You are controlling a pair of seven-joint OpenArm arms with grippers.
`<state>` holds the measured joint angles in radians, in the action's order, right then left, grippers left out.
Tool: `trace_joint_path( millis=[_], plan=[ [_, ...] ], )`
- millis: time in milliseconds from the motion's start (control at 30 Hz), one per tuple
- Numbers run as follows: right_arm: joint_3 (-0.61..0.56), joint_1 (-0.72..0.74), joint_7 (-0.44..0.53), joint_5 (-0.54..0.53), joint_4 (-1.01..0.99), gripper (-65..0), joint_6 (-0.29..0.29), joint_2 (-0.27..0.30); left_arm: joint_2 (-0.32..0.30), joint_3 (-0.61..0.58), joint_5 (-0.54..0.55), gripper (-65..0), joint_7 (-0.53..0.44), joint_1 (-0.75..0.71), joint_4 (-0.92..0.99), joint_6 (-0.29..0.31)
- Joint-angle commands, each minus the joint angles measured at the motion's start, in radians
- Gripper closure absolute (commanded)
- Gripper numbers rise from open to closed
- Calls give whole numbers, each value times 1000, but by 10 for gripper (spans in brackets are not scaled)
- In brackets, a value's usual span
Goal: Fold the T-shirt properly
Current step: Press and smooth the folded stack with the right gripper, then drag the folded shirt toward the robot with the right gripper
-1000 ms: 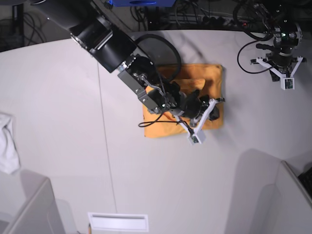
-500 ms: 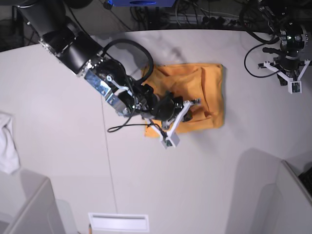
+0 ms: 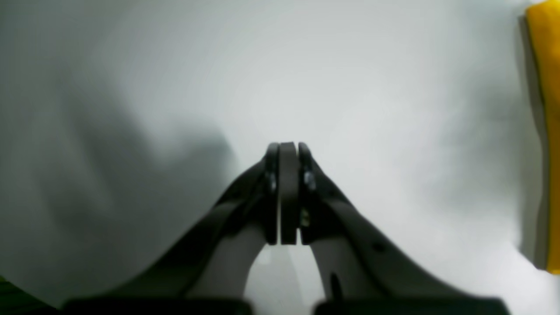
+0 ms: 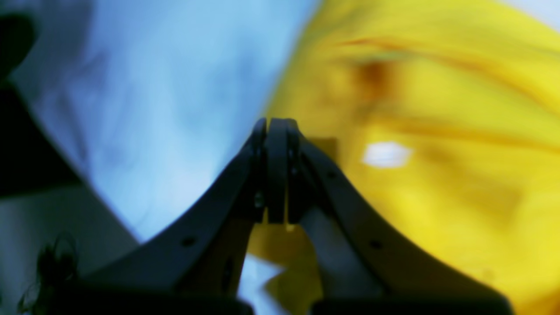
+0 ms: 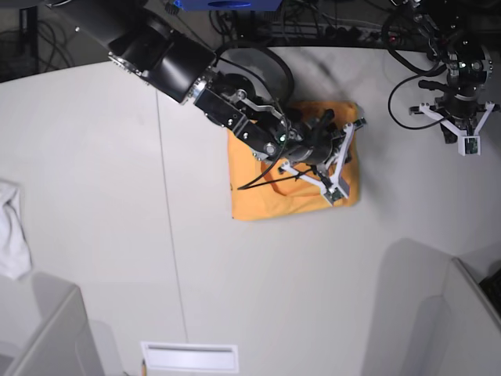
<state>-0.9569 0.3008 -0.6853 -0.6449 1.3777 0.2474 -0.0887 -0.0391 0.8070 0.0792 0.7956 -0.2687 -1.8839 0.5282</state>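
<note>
Right arm has swung back over the T-shirt (image 5: 258,196), fingers (image 4: 276,175) clenched empty above it.

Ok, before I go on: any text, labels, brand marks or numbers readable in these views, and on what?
None can be read.
T-shirt: no print visible in the base view; the right wrist view shows a small white patch on it, too blurred to read.
Right gripper, left gripper: no markings visible.
White cloth: plain.

The pale grey table (image 5: 94,172) carried the folded orange T-shirt (image 5: 258,196) near its middle and a white cloth (image 5: 12,231) at one edge.
</note>
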Motion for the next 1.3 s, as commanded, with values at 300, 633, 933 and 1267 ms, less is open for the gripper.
trace_joint_path(
  millis=[300,633,933,1267],
  plan=[
    [292,-101,-245,0,518,0,94,206,-18,10,0,0,-21,-4,-15,2],
    [468,-259,-173,6,450,0,88,347,-18,1,6,0,-21,4,-21,2],
    [209,-266,-109,4,437,0,94,298,-18,1,6,0,-21,4,-23,2],
    [85,-214,-107,7,449,0,96,290,-20,12,-2,0,-21,-2,-23,4]
  ],
)
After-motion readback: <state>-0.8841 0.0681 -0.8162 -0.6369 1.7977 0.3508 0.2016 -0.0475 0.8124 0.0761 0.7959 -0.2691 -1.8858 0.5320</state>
